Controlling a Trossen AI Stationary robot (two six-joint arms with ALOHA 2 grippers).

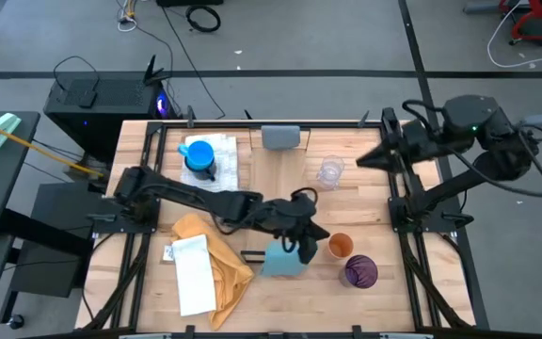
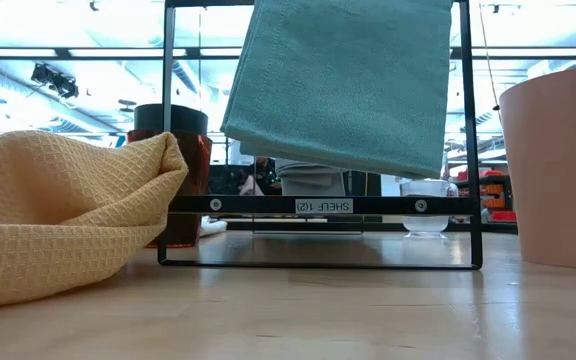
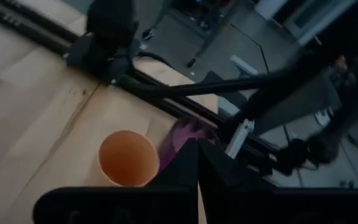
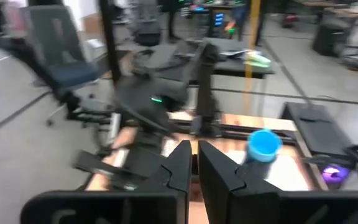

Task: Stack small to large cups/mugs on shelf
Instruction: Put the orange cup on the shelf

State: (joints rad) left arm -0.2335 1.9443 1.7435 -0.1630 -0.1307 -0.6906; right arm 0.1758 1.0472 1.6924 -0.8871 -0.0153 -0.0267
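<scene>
An orange cup (image 1: 340, 247) (image 3: 128, 159) stands on the table with a purple cup (image 1: 360, 271) (image 3: 185, 138) beside it. My left gripper (image 1: 307, 241) (image 3: 197, 177) is shut, with nothing between its fingers, just left of the orange cup and next to the shelf's light blue cloth (image 1: 283, 260). The shelf plank (image 1: 280, 188) runs to a grey block (image 1: 280, 137) at the far edge. A clear glass (image 1: 330, 171) stands right of the plank. A bright blue mug (image 1: 199, 157) (image 4: 263, 144) sits far left. My right gripper (image 4: 194, 163) is moving, shut and raised, at the right.
A yellow cloth (image 1: 216, 266) (image 2: 58, 210) and a white sheet (image 1: 193, 273) lie near left. A dark reddish cup (image 2: 180, 175) shows behind the cloth in the low view. A black shelf frame (image 2: 318, 206) crosses the table. The mug rests on a white cloth (image 1: 226, 162).
</scene>
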